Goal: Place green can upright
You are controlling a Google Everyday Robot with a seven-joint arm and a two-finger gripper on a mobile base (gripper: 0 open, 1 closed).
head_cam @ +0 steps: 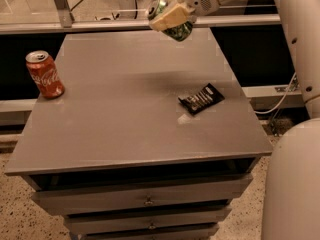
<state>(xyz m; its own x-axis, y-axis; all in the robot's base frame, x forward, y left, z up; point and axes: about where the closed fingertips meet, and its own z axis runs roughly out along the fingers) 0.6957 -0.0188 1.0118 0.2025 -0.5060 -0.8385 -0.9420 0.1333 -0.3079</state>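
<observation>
The pincer grips the green can between its fingers, tilted, above the counter's far edge.

1. The light was warm and rather dim. It fell from above and left the table an even grey-brown.
2. A soft, diffuse shadow lay on the tabletop below the gripper, which hung over the far edge clasping the green can.
3. A small pale glare patch sat just beside the black packet.
4. The red can caught light on its silver top, while the gaps beside the table fell near black.
</observation>
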